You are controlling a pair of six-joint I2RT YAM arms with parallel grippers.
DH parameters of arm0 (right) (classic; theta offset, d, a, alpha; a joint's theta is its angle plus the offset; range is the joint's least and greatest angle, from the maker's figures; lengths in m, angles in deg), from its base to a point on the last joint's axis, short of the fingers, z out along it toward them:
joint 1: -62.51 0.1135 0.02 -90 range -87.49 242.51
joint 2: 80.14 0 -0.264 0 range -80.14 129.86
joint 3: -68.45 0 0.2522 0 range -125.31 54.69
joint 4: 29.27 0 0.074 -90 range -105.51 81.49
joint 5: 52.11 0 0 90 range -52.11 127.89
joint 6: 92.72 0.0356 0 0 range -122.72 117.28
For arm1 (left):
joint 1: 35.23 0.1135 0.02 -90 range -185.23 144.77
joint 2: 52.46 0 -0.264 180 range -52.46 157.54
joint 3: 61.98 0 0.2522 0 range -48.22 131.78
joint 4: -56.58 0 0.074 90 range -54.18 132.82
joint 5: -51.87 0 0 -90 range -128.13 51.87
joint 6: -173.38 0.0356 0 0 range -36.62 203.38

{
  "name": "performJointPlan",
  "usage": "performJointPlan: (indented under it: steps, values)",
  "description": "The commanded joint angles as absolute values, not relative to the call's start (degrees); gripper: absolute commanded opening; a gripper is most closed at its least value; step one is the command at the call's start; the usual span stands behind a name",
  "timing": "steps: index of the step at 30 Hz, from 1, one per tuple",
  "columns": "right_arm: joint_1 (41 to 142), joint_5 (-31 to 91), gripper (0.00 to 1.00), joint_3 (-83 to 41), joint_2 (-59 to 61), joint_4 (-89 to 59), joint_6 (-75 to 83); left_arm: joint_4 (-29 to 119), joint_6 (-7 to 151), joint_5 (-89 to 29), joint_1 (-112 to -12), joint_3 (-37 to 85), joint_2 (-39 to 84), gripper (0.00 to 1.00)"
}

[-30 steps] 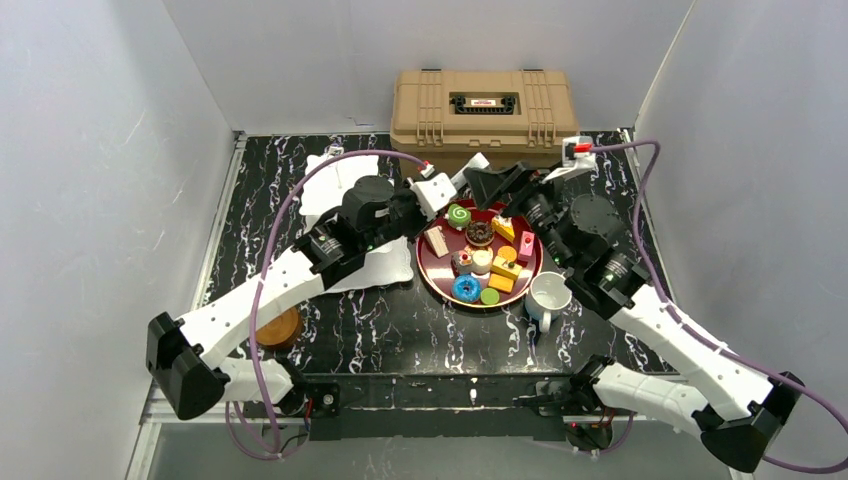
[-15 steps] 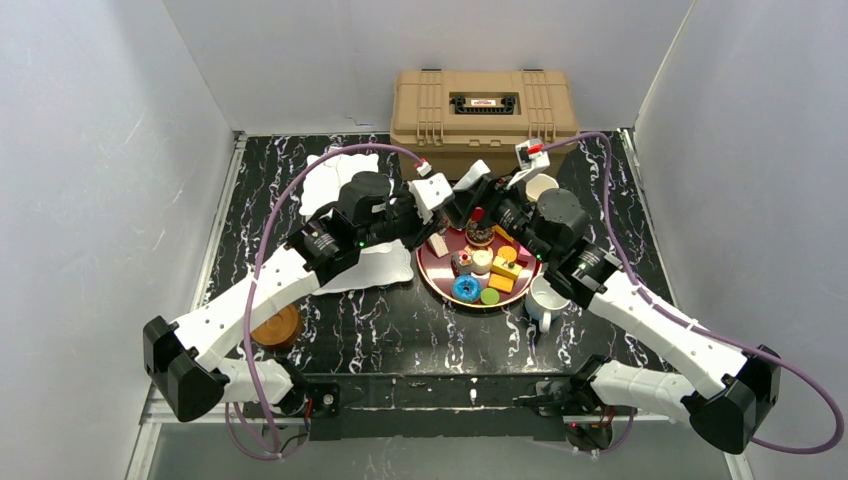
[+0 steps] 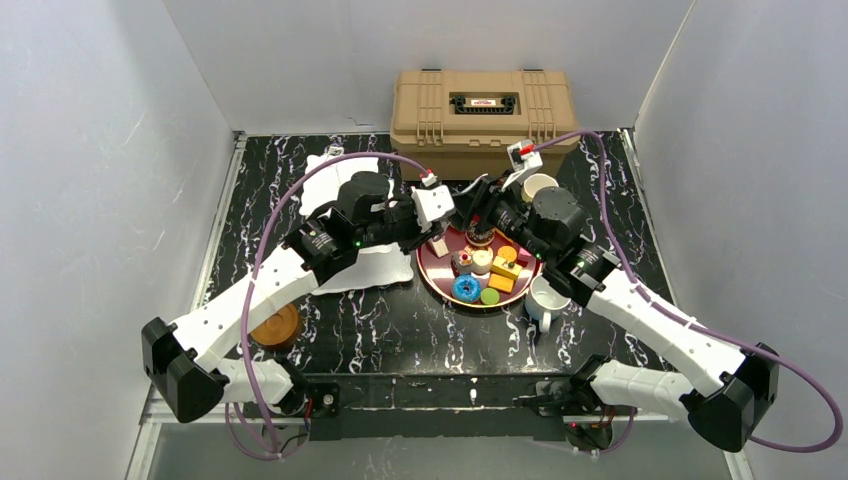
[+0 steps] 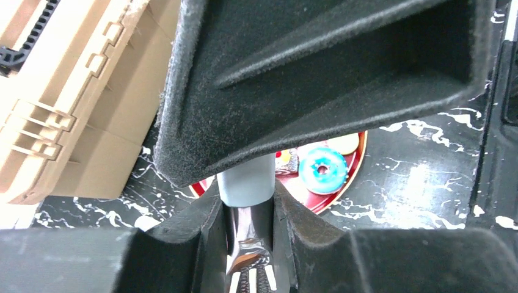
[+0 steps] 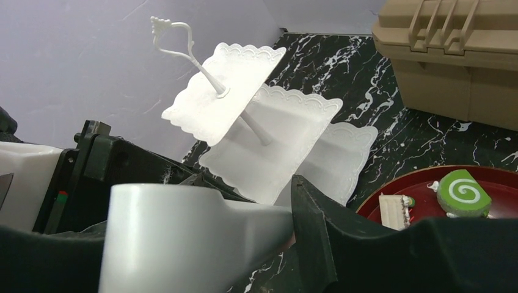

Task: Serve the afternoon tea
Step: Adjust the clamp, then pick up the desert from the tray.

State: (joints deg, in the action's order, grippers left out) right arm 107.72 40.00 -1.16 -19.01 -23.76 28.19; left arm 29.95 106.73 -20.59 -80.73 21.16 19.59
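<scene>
Over the rear-left rim of the tray (image 3: 433, 280) your two hands crowd each other. The left hand (image 4: 247, 195) is clenched on a pale grey cylinder (image 4: 245, 180); can't tell the right hand's (image 3: 476, 208) grip. The pastries (image 3: 490, 268) sit on the tray, the stand (image 5: 244, 91) is to its left, and the case (image 3: 485, 105) is behind.

No text can be read anywhere. The tan case (image 3: 430, 115) bears a small white and red label (image 3: 484, 102) in the middle of its lid, too small to make out.
</scene>
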Motion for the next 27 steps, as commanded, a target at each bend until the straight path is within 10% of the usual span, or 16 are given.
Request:
performJointPlan:
  steps: [1, 5, 20, 27]
  values:
    - [107.6, 38.3, 0.61, -3.9, -20.0, -23.2, 28.3, 30.6, 115.7, -18.9, -81.0, 21.1, 15.9, 0.05]
    - [107.6, 38.8, 0.50, -2.4, -20.6, -25.0, 28.5, 30.5, 115.2, -19.2, -81.4, 21.0, 15.9, 0.10]
    - [107.6, 47.8, 0.28, 0.4, -23.4, -23.8, 19.8, 27.7, 108.4, -21.4, -81.5, 24.9, 15.1, 0.96]
    - [107.6, 52.9, 0.30, 2.2, -22.6, -24.1, 14.2, 26.6, 103.9, -27.3, -81.5, 26.9, 12.5, 0.98]
